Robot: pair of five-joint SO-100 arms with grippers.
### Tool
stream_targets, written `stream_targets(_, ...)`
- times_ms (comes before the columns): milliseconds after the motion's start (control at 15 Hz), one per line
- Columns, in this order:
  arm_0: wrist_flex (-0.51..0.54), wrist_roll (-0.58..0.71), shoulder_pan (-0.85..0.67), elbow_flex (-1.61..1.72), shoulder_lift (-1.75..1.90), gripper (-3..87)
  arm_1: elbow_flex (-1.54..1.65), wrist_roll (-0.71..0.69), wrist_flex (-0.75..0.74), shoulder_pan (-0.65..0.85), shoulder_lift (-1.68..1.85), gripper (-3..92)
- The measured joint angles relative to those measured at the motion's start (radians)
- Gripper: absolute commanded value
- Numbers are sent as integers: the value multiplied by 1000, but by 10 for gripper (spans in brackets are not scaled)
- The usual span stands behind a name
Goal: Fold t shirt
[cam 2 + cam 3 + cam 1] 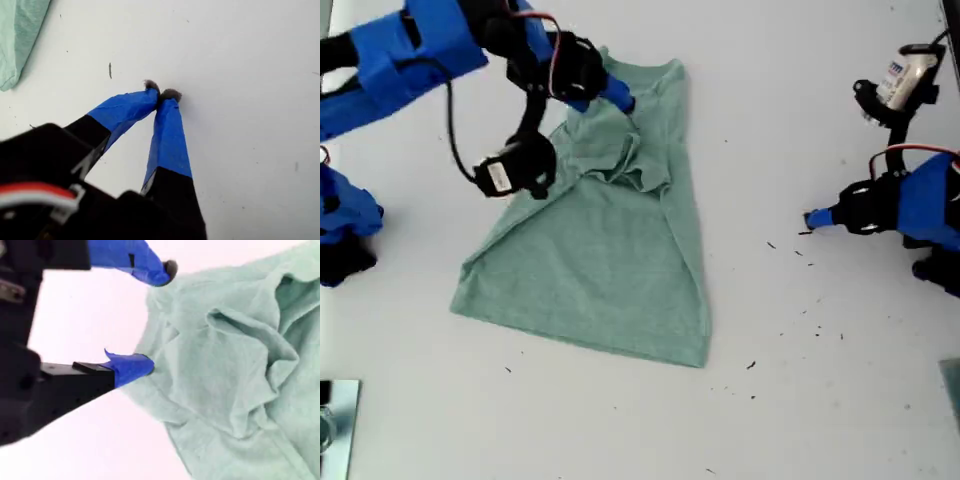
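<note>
The sage-green t shirt [610, 260] lies on the white table [800, 400], hem toward the exterior view's bottom, its upper part bunched into folds. My second gripper [615, 97] hangs over that bunched upper part on the exterior view's left. In the second wrist view my second gripper [157, 317] is open, the t shirt [235, 370] edge just at its blue fingertips [142, 365], nothing pinched. My first gripper [817, 218] rests low at the exterior view's right, apart from the cloth. Its blue fingers [167, 135] meet at the tips, shut on nothing, with a corner of the t shirt [20, 35] far off.
Dark specks [817, 330] dot the table between the shirt and the first arm. A black-and-white arm part [900, 85] sits at the exterior view's upper right. A shiny object [335, 420] shows at the exterior view's lower left corner.
</note>
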Motion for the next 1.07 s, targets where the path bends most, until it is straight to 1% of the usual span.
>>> stream_targets(67, -17, -12, -5, 141, 163, 31, 0, 0, 0, 0, 0, 24)
stream_targets(133, -77, -31, 5, 354, 360, -1, 0, 0, 0, 0, 0, 24)
stream_targets(200, -156, -78, 38, 629, 595, -2, 0, 0, 0, 0, 0, 24)
stream_targets(267, -252, -163, 101, 920, 844, -2, 0, 0, 0, 0, 0, 24)
stream_targets(333, -305, -273, 190, 1207, 1098, -2, 0, 0, 0, 0, 0, 24)
stream_targets(467, -314, -491, 333, 1697, 1578, -2, 0, 0, 0, 0, 0, 24)
stream_targets(533, -307, -552, 376, 1865, 1807, -2, 0, 0, 0, 0, 0, 24)
stream_targets(600, -295, -578, 411, 1934, 1960, -2, 0, 0, 0, 0, 0, 24)
stream_targets(667, -296, -584, 413, 1948, 2016, -2, 0, 6, 0, -3, 0, 24)
stream_targets(800, -304, -586, 408, 1948, 1965, -2, -21, 55, 0, -72, -38, 23)
stream_targets(867, -305, -586, 408, 1948, 1945, -2, -120, 80, 6, -100, -153, 23)
stream_targets(933, -305, -586, 407, 1948, 1954, -2, -311, 97, 29, -135, -371, 51)
stream_targets(1000, -305, -586, 407, 1948, 1959, -2, -561, 117, 94, -204, -621, 185)
stream_targets(1067, -305, -586, 407, 1948, 1960, -2, -845, 146, 175, -261, -887, 294)
